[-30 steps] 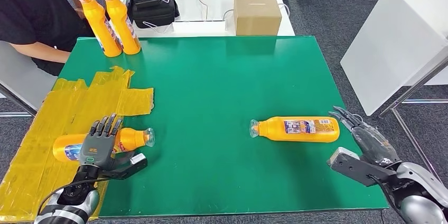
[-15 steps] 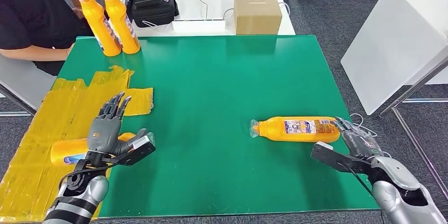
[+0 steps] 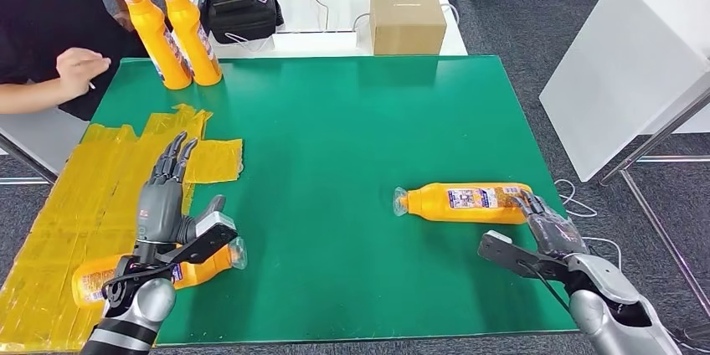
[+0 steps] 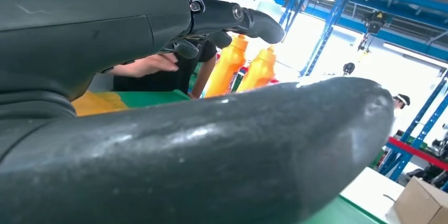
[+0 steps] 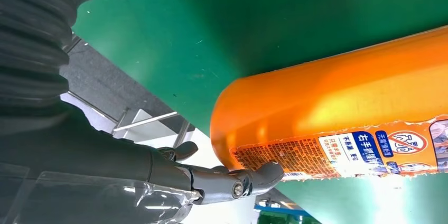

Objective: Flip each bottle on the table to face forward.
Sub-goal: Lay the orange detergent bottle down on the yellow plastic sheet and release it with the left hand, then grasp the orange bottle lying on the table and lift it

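Observation:
An orange bottle [image 3: 465,202] lies on its side on the green table [image 3: 352,120] at the right, cap toward the middle and label up. My right hand [image 3: 548,234] reaches its base end, fingers spread; a fingertip [image 5: 264,174] touches the label of that bottle [image 5: 343,108]. A second orange bottle [image 3: 192,270] lies at the front left, cap pointing right. My left hand [image 3: 167,204] hovers over it with fingers stretched out, holding nothing. Two more orange bottles [image 3: 153,37] [image 3: 191,33] stand upright at the back left corner.
Yellow tape [image 3: 92,179] covers the table's left part. A person sits at the back left, one hand [image 3: 79,62] near the upright bottles. Behind the table are a cardboard box [image 3: 406,20] and a black bag [image 3: 243,12]. A white table [image 3: 628,54] stands at the right.
My left hand lifted off the left bottle, which has rolled toward the near edge. My right hand moved in to touch the right bottle's base. The person's hand moved.

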Controlling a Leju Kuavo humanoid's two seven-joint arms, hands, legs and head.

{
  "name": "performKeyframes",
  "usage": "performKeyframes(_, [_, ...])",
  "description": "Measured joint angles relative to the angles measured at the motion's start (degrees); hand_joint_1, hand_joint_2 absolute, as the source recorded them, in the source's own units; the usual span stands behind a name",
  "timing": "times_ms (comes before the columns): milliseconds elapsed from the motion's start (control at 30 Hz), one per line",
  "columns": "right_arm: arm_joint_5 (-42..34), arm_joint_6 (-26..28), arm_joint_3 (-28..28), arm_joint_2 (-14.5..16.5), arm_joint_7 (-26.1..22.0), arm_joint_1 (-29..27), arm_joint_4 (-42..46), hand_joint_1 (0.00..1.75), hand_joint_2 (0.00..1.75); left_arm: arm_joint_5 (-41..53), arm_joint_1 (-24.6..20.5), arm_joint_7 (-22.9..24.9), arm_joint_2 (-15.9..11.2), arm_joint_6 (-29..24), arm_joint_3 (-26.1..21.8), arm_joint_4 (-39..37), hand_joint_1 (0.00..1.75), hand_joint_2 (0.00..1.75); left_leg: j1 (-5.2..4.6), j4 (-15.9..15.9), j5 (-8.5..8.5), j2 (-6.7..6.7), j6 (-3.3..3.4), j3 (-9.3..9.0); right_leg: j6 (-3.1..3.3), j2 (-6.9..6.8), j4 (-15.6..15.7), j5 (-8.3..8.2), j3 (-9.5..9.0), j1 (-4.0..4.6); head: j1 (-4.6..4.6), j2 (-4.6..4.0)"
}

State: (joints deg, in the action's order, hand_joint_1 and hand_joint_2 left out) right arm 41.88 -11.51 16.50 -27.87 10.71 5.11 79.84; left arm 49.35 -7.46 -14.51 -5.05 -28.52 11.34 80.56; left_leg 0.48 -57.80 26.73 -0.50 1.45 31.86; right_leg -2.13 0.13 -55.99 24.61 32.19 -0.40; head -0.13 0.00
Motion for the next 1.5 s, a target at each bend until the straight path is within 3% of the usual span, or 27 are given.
performKeyframes(367, [4.8,2.3,0.0,1.9,0.3,0.6,0.1,0.0,1.75,-3.5,3.3,-1.7,1.2,2.6,-0.6,6.2,0.0,0.0,0.0,0.0,0.0,0.02,0.0,0.02,0.0,0.02,0.0,0.0,0.01,0.0,0.02,0.0])
performKeyframes(633, [4.2,2.2,-0.5,0.9,0.5,-0.2,7.4,0.0,1.75,-3.9,6.6,-1.6,1.4,2.8,-2.4,9.2,0.0,0.0,0.0,0.0,0.0,0.0,0.0,0.04,0.0,0.01,0.0,0.0,0.05,0.0,0.01,0.0])
performKeyframes(933, [4.1,1.9,-0.6,0.2,0.7,-0.1,9.5,0.0,1.75,-4.4,7.3,-2.4,1.6,3.7,-3.2,10.2,0.0,0.0,-0.01,0.0,0.0,-0.01,0.0,0.06,0.0,0.01,0.0,0.0,0.04,-0.01,0.01,0.0])
performKeyframes(1500, [6.4,0.4,0.7,2.5,1.3,7.3,-0.3,0.0,1.75,-5.8,6.6,-3.9,2.8,5.0,-3.1,10.9,0.0,0.0,0.0,0.0,-0.01,-0.02,0.0,0.07,0.0,0.0,0.0,0.0,0.05,0.0,0.01,0.0])
